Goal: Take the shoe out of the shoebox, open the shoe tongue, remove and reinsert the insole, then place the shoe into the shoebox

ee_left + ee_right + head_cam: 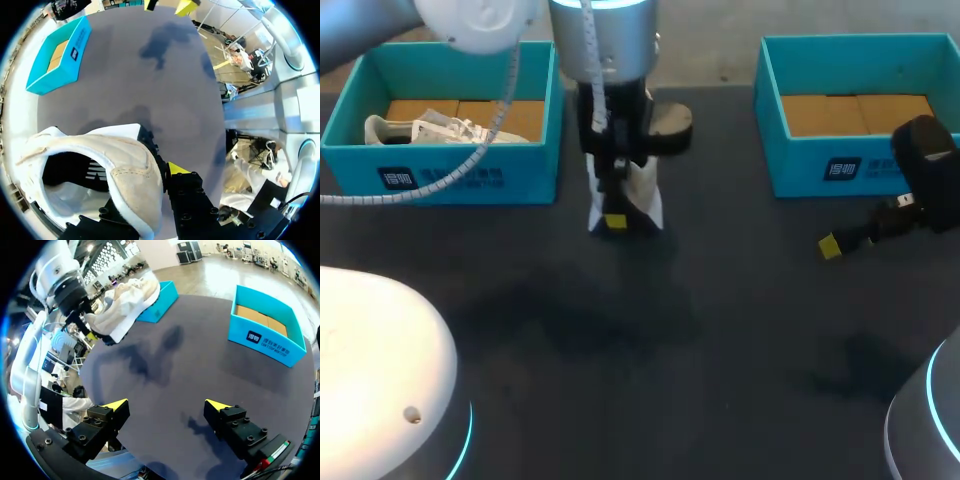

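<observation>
1. Head view: the left gripper (615, 220) hangs over the far middle of the desk (620, 350), clamped on a white shoe (648, 200) that dangles clear of the surface. The left shoebox (460, 165), far left, holds a second shoe (420, 130). The right shoebox (840, 165), far right, shows only its cardboard floor. The right gripper (868, 225) sits just in front of that box.
2. Left wrist view: one yellow fingertip (176, 168) presses the outside of the shoe's collar, and the other finger is hidden, apparently inside the opening. I judge the shoe is out and the tongue comes next. The shoe should go down sole-flat at mid-desk, with the left gripper's hold on the collar steadying it.
3. Right wrist view: the right gripper is spread wide and holds nothing, and the shoe is aloft well ahead of it. It should narrow before pinching the tongue, then draw it gently up and away from the opening.
</observation>
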Controlling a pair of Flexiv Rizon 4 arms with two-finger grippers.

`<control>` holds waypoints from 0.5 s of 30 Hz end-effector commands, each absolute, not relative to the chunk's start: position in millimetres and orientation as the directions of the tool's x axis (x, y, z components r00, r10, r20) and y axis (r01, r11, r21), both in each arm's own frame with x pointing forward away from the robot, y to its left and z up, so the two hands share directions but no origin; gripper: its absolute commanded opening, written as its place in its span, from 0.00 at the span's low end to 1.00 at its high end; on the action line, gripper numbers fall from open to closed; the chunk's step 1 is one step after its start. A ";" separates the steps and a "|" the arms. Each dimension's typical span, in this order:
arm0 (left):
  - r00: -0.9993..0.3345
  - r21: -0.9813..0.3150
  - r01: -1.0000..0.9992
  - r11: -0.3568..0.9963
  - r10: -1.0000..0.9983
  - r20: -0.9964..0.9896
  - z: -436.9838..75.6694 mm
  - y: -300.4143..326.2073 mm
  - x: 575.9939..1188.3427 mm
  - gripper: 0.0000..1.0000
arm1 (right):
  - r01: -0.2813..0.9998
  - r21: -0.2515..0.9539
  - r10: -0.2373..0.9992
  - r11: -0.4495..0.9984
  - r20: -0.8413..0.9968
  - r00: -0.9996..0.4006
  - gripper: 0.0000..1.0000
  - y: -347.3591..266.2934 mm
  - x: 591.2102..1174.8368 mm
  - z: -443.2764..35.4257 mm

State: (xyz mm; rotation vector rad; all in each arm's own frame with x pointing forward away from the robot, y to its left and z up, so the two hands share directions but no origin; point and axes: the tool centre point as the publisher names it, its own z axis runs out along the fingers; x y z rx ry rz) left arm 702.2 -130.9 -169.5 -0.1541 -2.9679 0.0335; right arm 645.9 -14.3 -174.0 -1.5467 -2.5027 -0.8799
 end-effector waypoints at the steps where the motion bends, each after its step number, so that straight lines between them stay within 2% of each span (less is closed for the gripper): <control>1: -0.979 -0.033 0.106 0.994 0.110 0.174 -163.9 -110.9 720.6 0.00 | 0.840 0.433 0.800 0.327 0.345 -0.490 1.00 -14.9 643.9 -174.9; 15: -0.971 0.021 0.179 0.984 0.173 0.164 -167.3 -53.5 789.7 0.00 | 0.840 0.433 0.800 0.327 0.345 -0.490 1.00 -14.9 643.9 -174.9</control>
